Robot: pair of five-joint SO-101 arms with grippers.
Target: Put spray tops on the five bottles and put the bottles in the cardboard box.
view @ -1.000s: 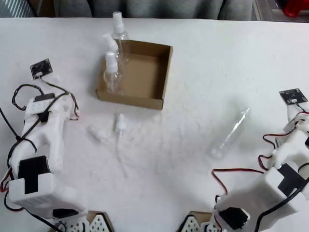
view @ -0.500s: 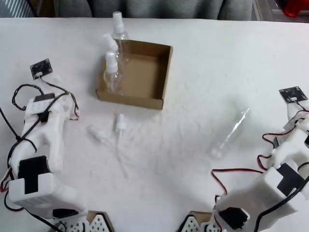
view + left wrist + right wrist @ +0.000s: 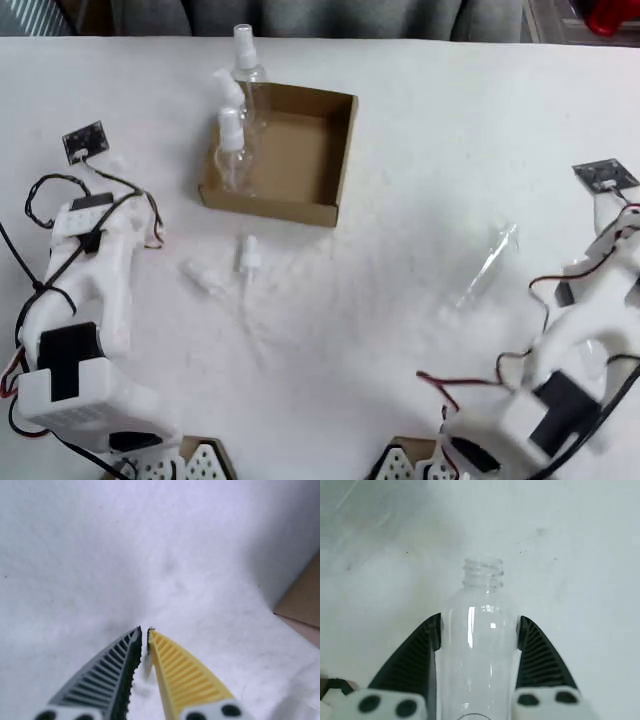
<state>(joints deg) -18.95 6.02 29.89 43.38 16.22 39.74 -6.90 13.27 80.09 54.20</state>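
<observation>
The right jaws are closed on the body of a clear, uncapped bottle (image 3: 480, 640), one pad against each side, with the threaded neck (image 3: 483, 572) pointing away from the wrist. In the high view the bottle lies toward 3 o'clock on the white worktop (image 3: 420, 120). The left jaws are drawn together tip to tip with nothing in them, over bare worktop not far from a corner of the cardboard box (image 3: 272, 205). The box sits toward 11 o'clock, with capped bottles (image 3: 231, 150) along its 9 o'clock side. A loose spray top (image 3: 248, 252) lies just off centre, its thin tube trailing toward 6 o'clock.

The bottle looks empty, so it is probably light, and its thin smooth walls will likely flex or slip if squeezed hard (a round body also rolls once freed). Mid-body seems a sound place to hold it, since that leaves the neck open for the top. The spray top is small and light; its collar, not the limp tube, seems the place to grip.
</observation>
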